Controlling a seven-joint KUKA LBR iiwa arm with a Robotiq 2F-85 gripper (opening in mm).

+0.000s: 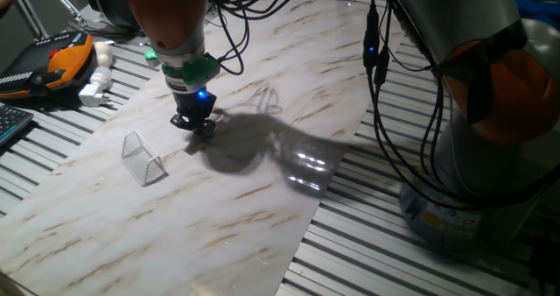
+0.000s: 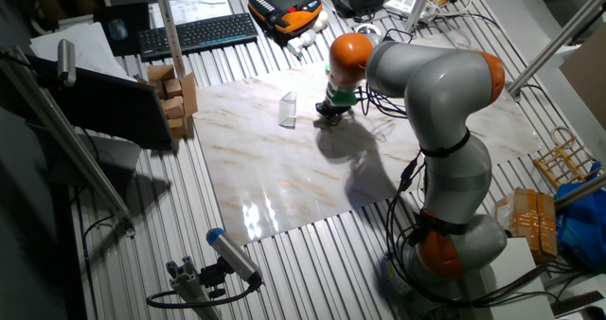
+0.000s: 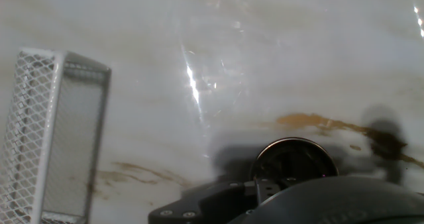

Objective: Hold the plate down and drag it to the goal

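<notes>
The plate (image 3: 295, 159) is a tiny round metal disc with a shiny rim and a dark centre. It lies flat on the marble board (image 1: 219, 208), directly under my gripper's tip. My gripper (image 1: 196, 123) points straight down on it, with its jaws together as far as I can see. In the hand view the gripper (image 3: 291, 187) covers the disc's near edge. The goal (image 1: 143, 158) is a small see-through tent-like wedge standing on the board to the gripper's lower left, a short gap away. The goal also shows at the left edge of the hand view (image 3: 56, 131) and in the other fixed view (image 2: 288, 110).
A faint clear outline (image 1: 267, 99) lies on the board beyond the gripper. An orange teach pendant (image 1: 52, 64) and a white plug (image 1: 94, 88) sit off the board's far left. The robot base (image 1: 490, 165) stands to the right. Cardboard boxes (image 2: 175, 93) and a keyboard (image 2: 194, 33) lie beyond the board.
</notes>
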